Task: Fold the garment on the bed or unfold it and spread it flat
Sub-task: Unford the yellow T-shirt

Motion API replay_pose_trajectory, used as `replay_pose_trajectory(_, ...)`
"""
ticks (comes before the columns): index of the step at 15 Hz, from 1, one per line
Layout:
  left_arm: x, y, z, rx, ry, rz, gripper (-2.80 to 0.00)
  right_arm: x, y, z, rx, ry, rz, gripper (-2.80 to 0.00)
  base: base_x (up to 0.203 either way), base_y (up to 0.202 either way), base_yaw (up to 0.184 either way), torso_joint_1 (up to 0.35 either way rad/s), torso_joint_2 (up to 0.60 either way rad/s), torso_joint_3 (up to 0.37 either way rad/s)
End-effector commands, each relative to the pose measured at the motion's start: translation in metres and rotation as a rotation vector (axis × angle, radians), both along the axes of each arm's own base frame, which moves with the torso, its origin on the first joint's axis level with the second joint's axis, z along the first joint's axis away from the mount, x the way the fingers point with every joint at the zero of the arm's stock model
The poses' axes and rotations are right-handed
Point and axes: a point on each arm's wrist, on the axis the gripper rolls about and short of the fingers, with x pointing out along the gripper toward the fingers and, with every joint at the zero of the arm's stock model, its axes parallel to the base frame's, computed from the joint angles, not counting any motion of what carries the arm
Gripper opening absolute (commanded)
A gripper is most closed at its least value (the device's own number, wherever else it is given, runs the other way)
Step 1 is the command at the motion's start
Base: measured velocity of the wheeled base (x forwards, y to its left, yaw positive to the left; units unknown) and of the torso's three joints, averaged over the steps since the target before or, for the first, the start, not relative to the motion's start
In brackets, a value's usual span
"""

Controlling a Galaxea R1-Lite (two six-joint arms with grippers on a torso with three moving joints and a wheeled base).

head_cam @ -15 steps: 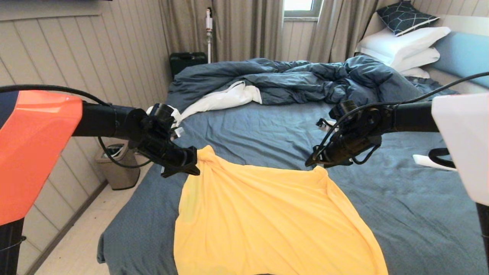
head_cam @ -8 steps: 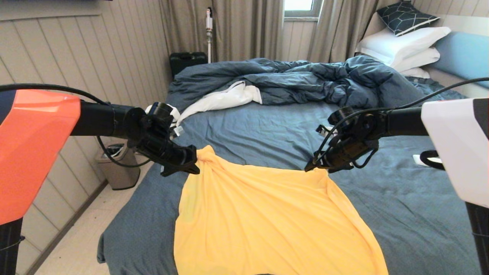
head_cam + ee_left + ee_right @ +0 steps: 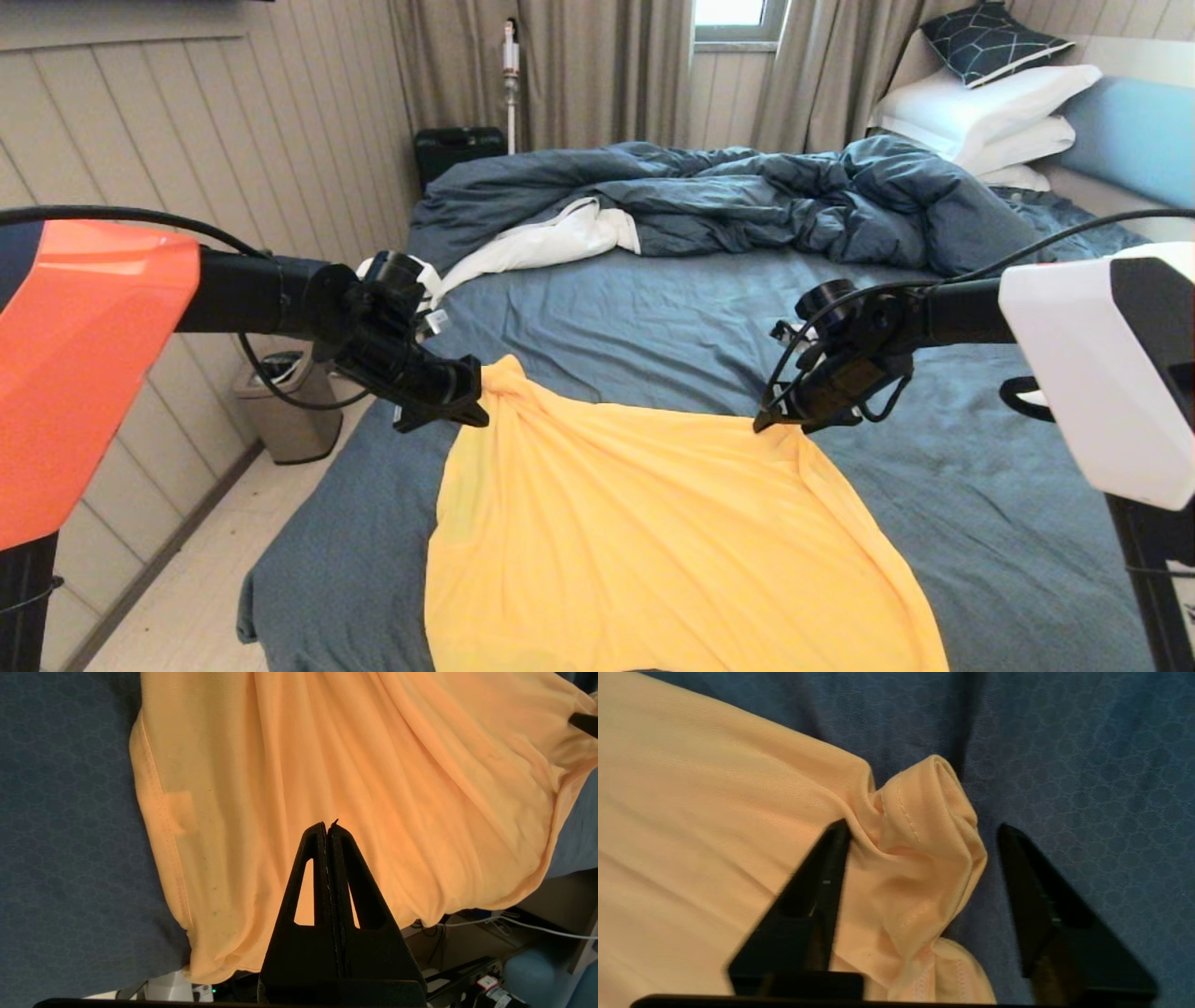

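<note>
- Head view: the garment (image 3: 653, 541) lies on the bed (image 3: 980, 523). My left gripper (image 3: 467, 403) and right gripper (image 3: 767, 418) are at its far corners.
- Left wrist view: my jaws are pinched tight, gripping one yellow corner.
- Right wrist view: my jaws gape around a bunched corner, holding nothing. I think I'm spreading it; next, pull that lump flat.

Both arms reach forward at about the same height, the left gripper (image 3: 471, 397) with its fingers pressed tightly together and angled inward, the right gripper (image 3: 767, 417) tilted down with its fingers (image 3: 817, 891) spread wide apart.
</note>
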Motion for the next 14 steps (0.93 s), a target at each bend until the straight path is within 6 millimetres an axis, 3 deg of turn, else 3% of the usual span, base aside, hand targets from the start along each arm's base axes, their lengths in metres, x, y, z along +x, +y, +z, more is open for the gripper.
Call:
replay_pose_trajectory(1, 0.001, 0.0, -0.002, -0.002, 0.006, 0.001, -2.8, 0.002, 0.001, -0.006, -0.001, 0.014, 0.001, -2.8, 0.0, 0.0, 0.0, 0.0, 0.0, 0.0)
replay_pose_trajectory(9, 0.0, 0.0, -0.001, -0.004, 0.006, 0.002, -2.8, 0.002, 0.0, -0.004, -0.002, 0.006, -0.002, -2.8, 0.0, 0.0, 0.0, 0.0, 0.0, 0.0)
replay_pose_trajectory(14, 0.0, -0.001, 0.0, -0.005, 0.005, 0.0, -2.8, 0.008, -0.044, 0.01, -0.024, -0.048, -0.105, -2.8, 0.0, 0.0, 0.0, 0.0, 0.0, 0.0)
